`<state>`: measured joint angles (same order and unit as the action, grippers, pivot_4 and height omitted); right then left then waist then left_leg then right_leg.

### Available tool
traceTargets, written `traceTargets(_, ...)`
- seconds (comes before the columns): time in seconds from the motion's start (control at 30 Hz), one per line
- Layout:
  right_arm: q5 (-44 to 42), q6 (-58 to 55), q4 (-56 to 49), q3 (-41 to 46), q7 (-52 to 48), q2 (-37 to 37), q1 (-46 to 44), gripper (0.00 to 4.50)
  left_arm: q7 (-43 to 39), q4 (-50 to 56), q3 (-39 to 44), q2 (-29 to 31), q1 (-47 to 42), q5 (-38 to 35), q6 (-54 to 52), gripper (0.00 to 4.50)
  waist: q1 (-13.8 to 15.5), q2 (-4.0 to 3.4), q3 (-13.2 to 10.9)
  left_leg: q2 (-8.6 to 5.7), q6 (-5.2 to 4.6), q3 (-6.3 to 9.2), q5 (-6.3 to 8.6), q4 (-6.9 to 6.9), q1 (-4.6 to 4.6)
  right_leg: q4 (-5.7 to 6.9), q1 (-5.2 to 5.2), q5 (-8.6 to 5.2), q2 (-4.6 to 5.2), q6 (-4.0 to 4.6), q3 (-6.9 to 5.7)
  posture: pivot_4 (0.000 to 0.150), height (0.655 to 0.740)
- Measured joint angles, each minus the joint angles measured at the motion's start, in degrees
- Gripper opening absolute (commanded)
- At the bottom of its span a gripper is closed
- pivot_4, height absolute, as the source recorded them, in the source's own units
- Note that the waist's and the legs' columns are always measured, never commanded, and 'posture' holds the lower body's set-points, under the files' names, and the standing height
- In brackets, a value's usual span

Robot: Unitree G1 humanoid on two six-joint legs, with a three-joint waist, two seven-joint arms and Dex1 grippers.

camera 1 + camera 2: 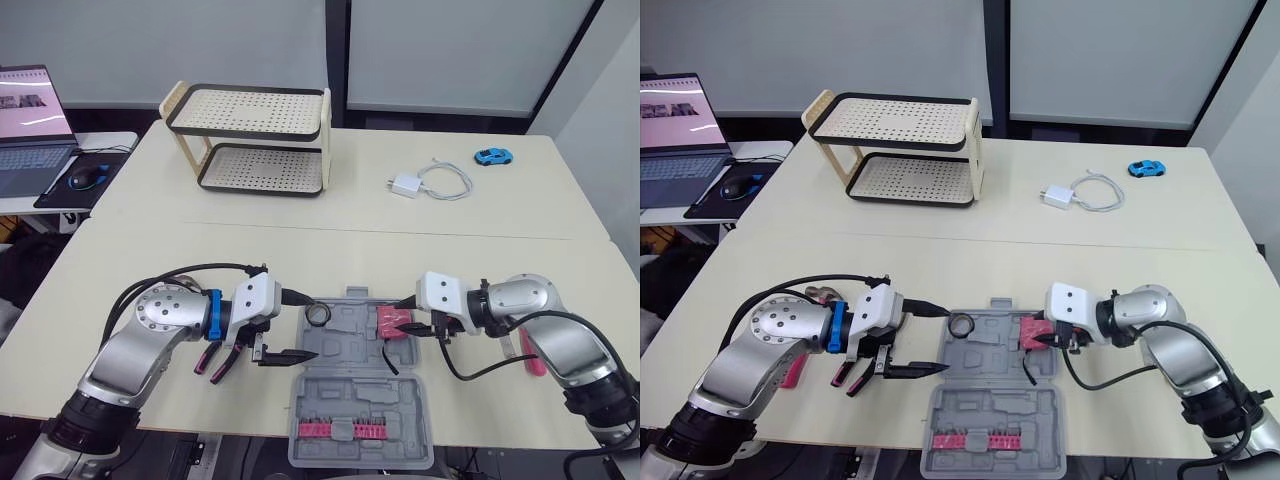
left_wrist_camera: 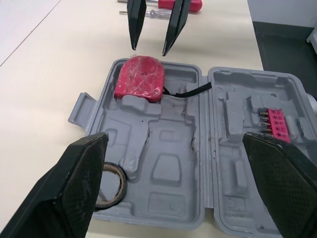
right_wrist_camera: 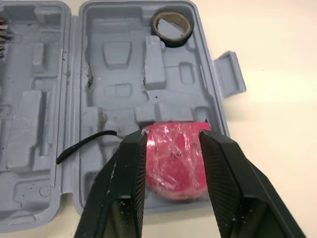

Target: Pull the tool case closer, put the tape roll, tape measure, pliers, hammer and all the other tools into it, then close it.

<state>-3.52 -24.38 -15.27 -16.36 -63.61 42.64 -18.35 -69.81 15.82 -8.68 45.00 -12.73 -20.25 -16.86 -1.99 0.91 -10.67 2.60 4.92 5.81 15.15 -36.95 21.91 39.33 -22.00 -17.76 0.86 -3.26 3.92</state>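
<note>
The grey tool case (image 1: 345, 350) lies open at the table's front edge, with a pink bit set (image 1: 340, 430) in its near half. A black tape roll (image 1: 318, 316) rests in the far left corner of the case. The red tape measure (image 3: 173, 163) lies in the far right corner. My right gripper (image 3: 172, 136) hovers partly open just over it, a finger on each side. My left gripper (image 1: 300, 327) stands wide open at the case's left edge, near the roll. Pink-handled pliers (image 1: 215, 360) lie on the table under my left wrist. A red-handled screwdriver (image 1: 535, 362) lies behind my right forearm.
At the back of the table stand a two-tier perforated rack (image 1: 255, 135), a white charger with cable (image 1: 430, 182) and a blue toy car (image 1: 492, 156). On a side table at far left are a laptop (image 1: 30, 140) and a mouse (image 1: 85, 178).
</note>
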Motion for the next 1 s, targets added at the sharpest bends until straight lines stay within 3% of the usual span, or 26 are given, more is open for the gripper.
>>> traceTargets(1.0,2.37,3.71,15.47,-4.92,0.37,-2.98,-5.10,1.48,-2.25,-2.17,-0.09,-0.89,-0.82,0.67,2.55,4.50,0.06,0.06,0.08,0.00,0.00,0.05,0.00,0.00,-0.25,-0.16,0.36,0.00,0.00,0.00,-0.05,0.150,0.7350)
